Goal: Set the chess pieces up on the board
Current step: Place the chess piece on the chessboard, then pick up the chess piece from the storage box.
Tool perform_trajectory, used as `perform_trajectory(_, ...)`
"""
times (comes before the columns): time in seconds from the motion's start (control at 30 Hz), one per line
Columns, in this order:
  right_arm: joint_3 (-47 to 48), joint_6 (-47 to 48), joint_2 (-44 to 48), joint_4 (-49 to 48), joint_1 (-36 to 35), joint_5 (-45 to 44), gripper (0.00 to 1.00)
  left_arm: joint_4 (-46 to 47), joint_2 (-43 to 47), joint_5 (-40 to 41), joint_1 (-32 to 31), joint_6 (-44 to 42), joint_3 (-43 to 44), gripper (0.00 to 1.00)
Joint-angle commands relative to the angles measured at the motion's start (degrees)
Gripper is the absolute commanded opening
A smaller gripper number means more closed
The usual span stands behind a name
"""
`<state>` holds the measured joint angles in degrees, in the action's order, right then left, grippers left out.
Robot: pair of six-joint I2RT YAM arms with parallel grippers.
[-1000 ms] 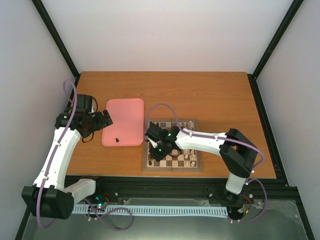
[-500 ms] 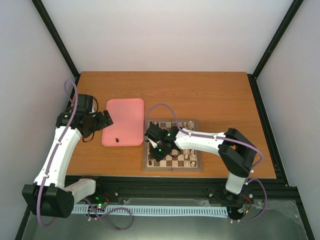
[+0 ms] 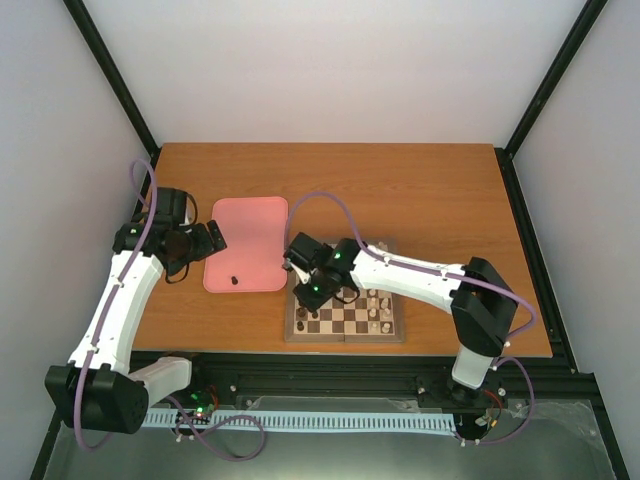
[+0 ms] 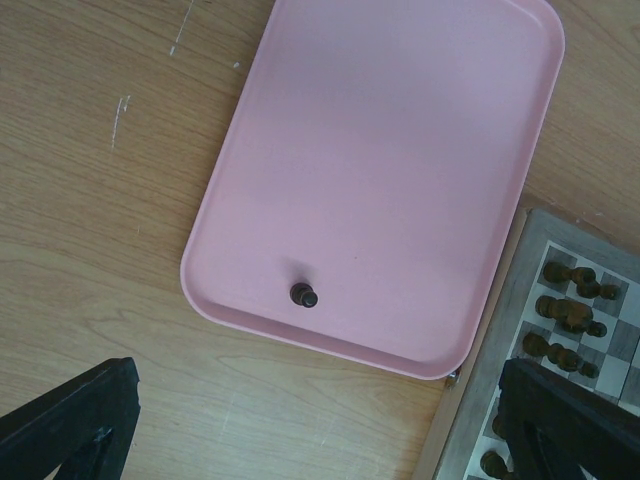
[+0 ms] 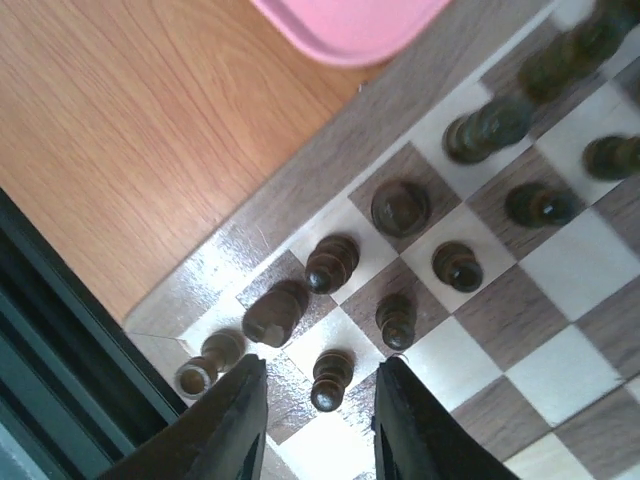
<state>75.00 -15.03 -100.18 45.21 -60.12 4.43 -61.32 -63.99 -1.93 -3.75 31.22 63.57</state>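
Wood-grain table [image 3: 420, 190] between white walls, with pink tray [image 3: 250, 240] on the left and board [image 3: 345, 328] just beside it, toward the near edge. On the board's left columns, dark chess pieces [image 5: 330, 262] standing upright, one to a square; on its right side, cream pieces [image 3: 380, 315]. One lone dark piece [image 4: 304, 295] on the tray, close to its near rim, well apart from the rest.

Against a second ago: right claw [image 5: 320, 425] raised and drawn toward the far part of the board's left edge, with its arm swung higher across the squares. Fingers parted narrowly, hanging above the near left corner squares, with a dark pawn [image 5: 331, 378] showing between them from above, not gripped. Left claw [image 4: 320, 440] as before: spread wide, holding nothing, hovering by the tray's left rim. Tray and lone piece unmoved.
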Motion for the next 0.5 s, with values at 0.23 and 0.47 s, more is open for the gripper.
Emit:
perform_trajectory(0.23,20.65,5.81,-6.62,5.61,-0.49,0.26,0.4,0.12,0.26,-1.13,0.32,0.35,5.95,1.0)
perform_trajectory(0.47,35.1,6.96,-21.94,2.83,-0.44,8.2,0.41,-2.13,2.32,0.12,0.31,1.32,9.56,1.0)
